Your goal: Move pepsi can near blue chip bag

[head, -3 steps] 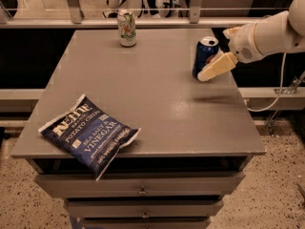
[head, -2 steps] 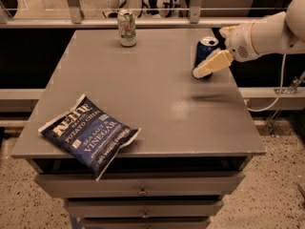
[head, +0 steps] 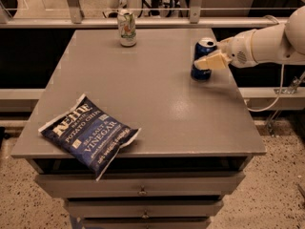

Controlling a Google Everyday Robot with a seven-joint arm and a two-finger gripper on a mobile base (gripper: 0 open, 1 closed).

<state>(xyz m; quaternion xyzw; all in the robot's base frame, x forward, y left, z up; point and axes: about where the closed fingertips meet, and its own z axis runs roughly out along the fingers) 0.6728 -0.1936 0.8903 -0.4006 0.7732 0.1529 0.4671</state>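
The pepsi can (head: 205, 46), dark blue with a silver top, stands upright near the right edge of the grey table (head: 162, 99), towards the back. My gripper (head: 203, 61) reaches in from the right on a white arm and is at the can, with its cream tip across the can's front. The blue chip bag (head: 88, 136), navy with white lettering, lies flat at the front left corner of the table and overhangs the front edge. The can and the bag are far apart.
A white and green can (head: 127, 28) stands at the back of the table, left of centre. Drawers (head: 143, 191) sit under the tabletop. A metal rail (head: 157, 22) runs behind the table. A cable (head: 274, 99) hangs at the right.
My gripper has moved left and a little down, from just right of the pepsi can to across its front. The can and the bag have not moved.
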